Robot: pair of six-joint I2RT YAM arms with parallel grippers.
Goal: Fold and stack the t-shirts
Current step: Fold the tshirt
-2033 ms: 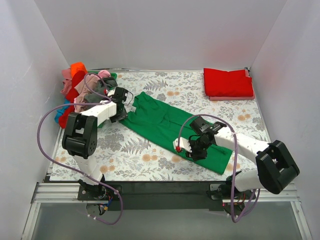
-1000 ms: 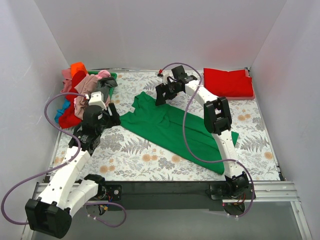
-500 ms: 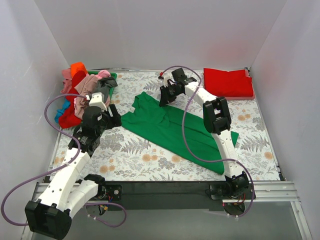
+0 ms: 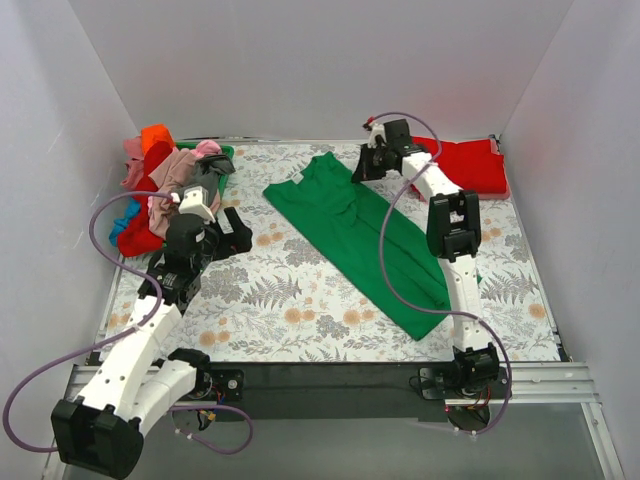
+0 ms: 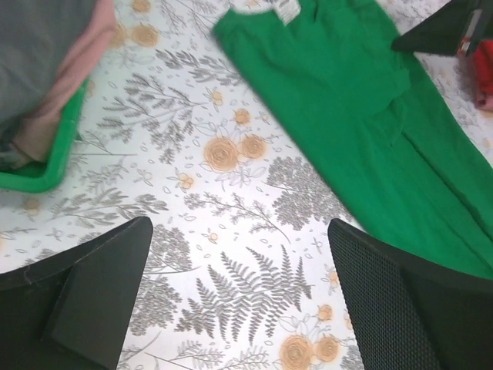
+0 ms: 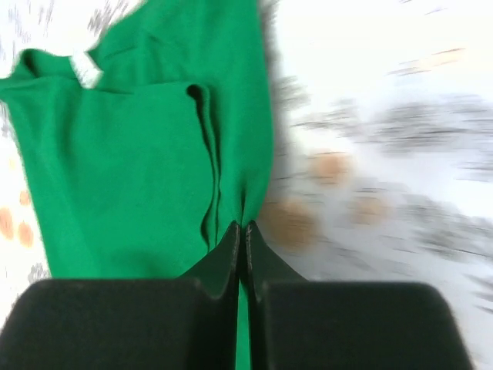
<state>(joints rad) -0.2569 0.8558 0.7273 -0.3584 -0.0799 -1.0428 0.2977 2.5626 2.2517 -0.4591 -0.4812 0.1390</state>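
Since a second ago the green t-shirt (image 4: 360, 235) has been dragged toward the far right and now lies diagonally, collar near the back, hem toward the near right; the right end effector (image 4: 368, 165) is pinched shut on the shirt's far edge; the left end effector (image 4: 232, 232) hovers with fingers wide apart, holding nothing, near the green basket (image 5: 46, 166).

My take on doing this bit well: keep the pull low and slow so the cotton slides flat instead of bunching; get the left one onto the opposite edge before any fold.

Everything sits on a grey-white floral cloth (image 4: 290, 300), probably a bit grippy; white walls (image 4: 300, 70) close in on three sides; the folded red shirt (image 4: 470, 165) is just beside the working arm, so don't knock it; the unfolded pile (image 4: 160, 185) waits far left.
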